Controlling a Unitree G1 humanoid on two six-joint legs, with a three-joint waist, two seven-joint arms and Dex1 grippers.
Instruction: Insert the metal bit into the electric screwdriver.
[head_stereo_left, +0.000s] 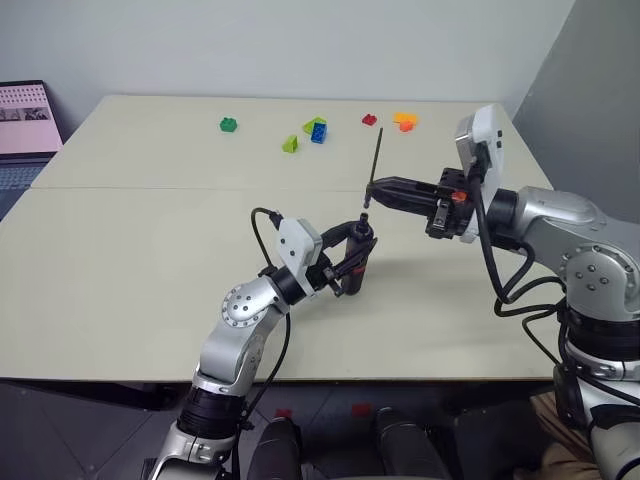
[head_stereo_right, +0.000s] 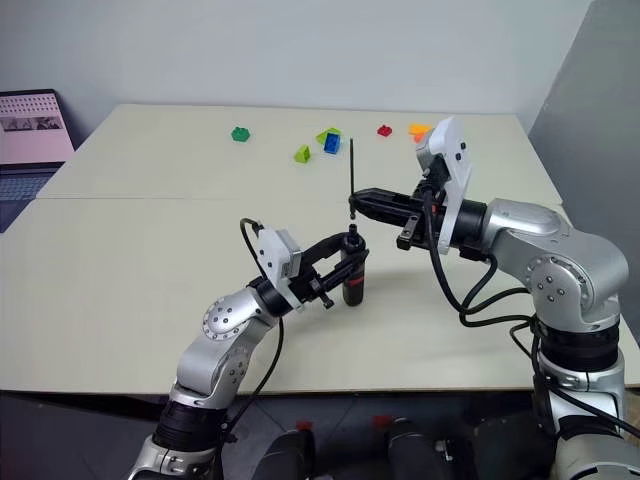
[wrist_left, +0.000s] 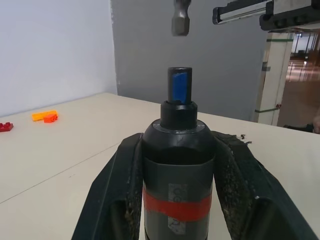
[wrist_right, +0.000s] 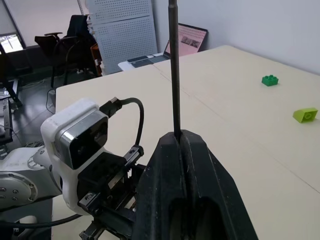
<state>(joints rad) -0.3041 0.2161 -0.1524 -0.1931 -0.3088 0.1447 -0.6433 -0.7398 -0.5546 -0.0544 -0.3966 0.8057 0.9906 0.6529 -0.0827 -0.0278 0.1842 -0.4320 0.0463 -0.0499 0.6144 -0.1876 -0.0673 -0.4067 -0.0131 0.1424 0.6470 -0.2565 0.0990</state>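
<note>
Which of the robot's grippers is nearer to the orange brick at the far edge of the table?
Right. The right gripper, shut on the metal bit, hangs closer to the orange brick; the left gripper, shut on the electric screwdriver, sits lower and nearer the robot.

**Surface contents**

Beige surface (head_stereo_left: 150, 270), seam running left to right across the upper-middle of the frame. Toy bricks along the far edge at the top: dark green brick (head_stereo_left: 229, 124) upper centre-left; lime wedge (head_stereo_left: 290, 144), then lime-and-blue brick pair (head_stereo_left: 316, 129) touching each other; red brick (head_stereo_left: 369, 119); orange bricks (head_stereo_left: 405, 121) upper right. Laptop (head_stereo_left: 22, 130) at far left edge.
</note>
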